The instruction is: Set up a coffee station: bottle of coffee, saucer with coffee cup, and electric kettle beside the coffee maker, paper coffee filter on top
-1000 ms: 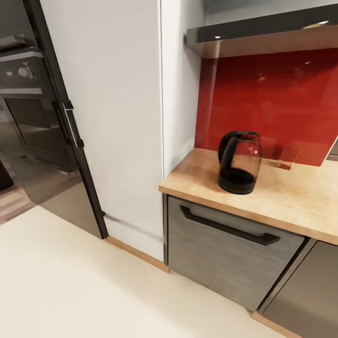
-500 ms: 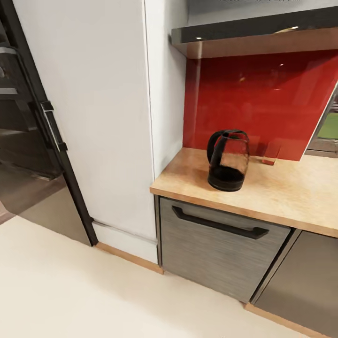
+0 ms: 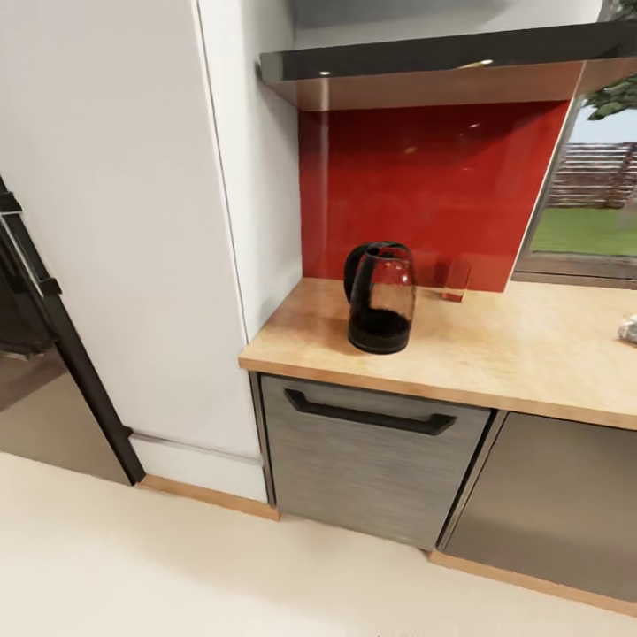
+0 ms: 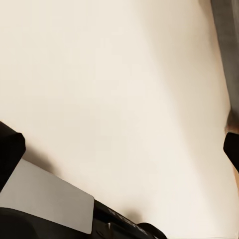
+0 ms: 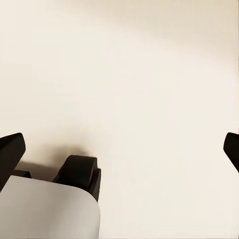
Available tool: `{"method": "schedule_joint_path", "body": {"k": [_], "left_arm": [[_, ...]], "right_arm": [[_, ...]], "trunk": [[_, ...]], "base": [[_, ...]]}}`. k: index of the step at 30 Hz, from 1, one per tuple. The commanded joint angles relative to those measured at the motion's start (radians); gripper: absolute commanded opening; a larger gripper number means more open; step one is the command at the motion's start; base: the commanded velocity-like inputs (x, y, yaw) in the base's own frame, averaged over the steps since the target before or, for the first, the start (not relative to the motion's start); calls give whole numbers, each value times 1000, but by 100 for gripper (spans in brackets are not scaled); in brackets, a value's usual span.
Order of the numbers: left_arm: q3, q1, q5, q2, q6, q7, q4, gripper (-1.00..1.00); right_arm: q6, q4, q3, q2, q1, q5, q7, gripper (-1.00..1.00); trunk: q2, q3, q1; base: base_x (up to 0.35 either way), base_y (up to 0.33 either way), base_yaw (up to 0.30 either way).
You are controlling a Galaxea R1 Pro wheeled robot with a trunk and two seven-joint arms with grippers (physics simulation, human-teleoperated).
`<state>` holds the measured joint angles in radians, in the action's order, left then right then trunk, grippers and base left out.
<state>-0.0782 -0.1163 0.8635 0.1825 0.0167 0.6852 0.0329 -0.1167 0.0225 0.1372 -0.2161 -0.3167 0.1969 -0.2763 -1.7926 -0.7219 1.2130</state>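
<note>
- Electric kettle (image 3: 381, 299) upright on the kitchen countertop (image 3: 522, 354), near its left end, just in front of the red backsplash (image 3: 425, 186); black loop handle turned toward the tall white cabinet (image 3: 115, 221), long axis vertical.
- Dark kitchen shelf (image 3: 442, 66) directly above the kettle, only its front edge and underside visible; impossible to tell what stands on top.
- Small pale object (image 3: 628, 329) at the countertop's far right edge, too cropped to name. Coffee maker, bottle, saucer and cup not locatable from these views.
- Left gripper (image 4: 119, 149) pointed down at the cream floor (image 4: 114, 74), fingertips dark at opposite margins of the wrist view, spread wide, grasping nothing.
- Right gripper (image 5: 119, 149) likewise aimed at the floor, fingertips far apart at both margins, released and empty.
- Both arms apparently hanging low beside the base, well apart from the counter; kettle ahead of and above both pincers, slightly right of centre in the head view, so the right arm looks marginally nearer.
- Likely step: closing on the counter before any reach; a lift of 1 arm to counter height needed first.
</note>
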Motion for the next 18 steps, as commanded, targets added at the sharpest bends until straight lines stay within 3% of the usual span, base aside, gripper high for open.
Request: {"method": "schedule_joint_path", "body": {"k": [1, 10, 18], "left_arm": [[-8, 0, -7, 0, 2, 4, -1, 100], [-8, -1, -6, 0, 2, 4, -1, 100], [-8, -1, -7, 0, 2, 4, -1, 100]], "right_arm": [[-4, -1, 9, 0, -1, 9, -3, 100], [-4, -1, 9, 0, -1, 9, -3, 100], [-3, -1, 9, -1, -1, 10, -4, 100]], "trunk": [[0, -1, 0], [0, -1, 0], [0, -1, 0]], "base": [[0, 0, -284], [0, 13, -268], [0, 233, -63]]}}
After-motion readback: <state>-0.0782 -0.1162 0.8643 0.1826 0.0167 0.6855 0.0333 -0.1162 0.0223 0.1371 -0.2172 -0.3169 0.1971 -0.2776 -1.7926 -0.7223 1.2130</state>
